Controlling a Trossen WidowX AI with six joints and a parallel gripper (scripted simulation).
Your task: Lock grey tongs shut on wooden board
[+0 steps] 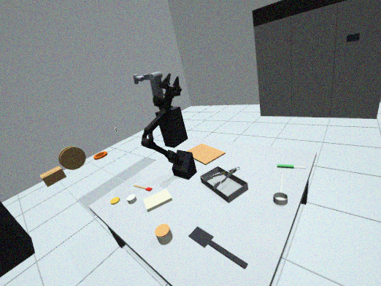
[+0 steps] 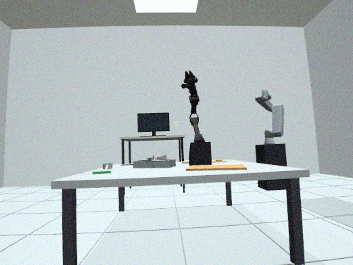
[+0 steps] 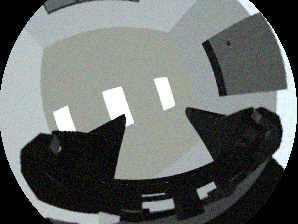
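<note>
Tool (image 1: 172, 83) (image 2: 188, 75) (image 3: 156, 113): upper middle of the top view, fingers spread wide, nothing between them, raised high above the desk (image 1: 255, 219) (image 2: 101, 181). Risk: a squeeze with the tips downward, caused by a poor wrist turn, probably leaves the lock unset.
Wooden board (image 1: 206, 153) (image 2: 216, 167): centre, upper side. Risk: unlocked tongs springing open there on release.
Roasting tin (image 1: 238, 195) (image 2: 154, 164): right of centre. Risk: fingers catching its wall.
Tongs (image 1: 227, 177) (image 2: 162, 157): grey, slender, splayed, lying across the tin, one end past the rim.
</note>
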